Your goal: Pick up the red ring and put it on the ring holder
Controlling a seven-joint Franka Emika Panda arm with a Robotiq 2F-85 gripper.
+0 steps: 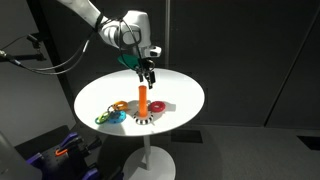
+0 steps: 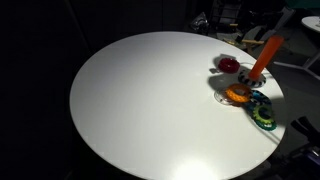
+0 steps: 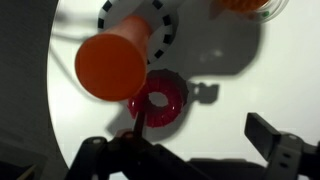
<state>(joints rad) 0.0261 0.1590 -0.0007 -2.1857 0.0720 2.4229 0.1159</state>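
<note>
The red ring (image 1: 158, 106) lies flat on the round white table, just beside the ring holder (image 1: 142, 101), an upright orange peg on a checkered base. Both show in the other exterior view, the ring (image 2: 229, 64) and the peg (image 2: 262, 58). In the wrist view the peg's top (image 3: 112, 65) looms large, with the red ring (image 3: 157, 100) below it. My gripper (image 1: 148, 72) hangs above the ring and peg. It is open and empty (image 3: 200, 138); one finger lies over the ring's edge in the picture, the other stands far to the side.
A yellow-orange ring (image 2: 237, 95) lies at the holder's base, and green and blue rings (image 2: 263, 114) lie near the table's edge (image 1: 108, 117). The white table (image 2: 150, 110) stands on one pedestal, with dark surroundings.
</note>
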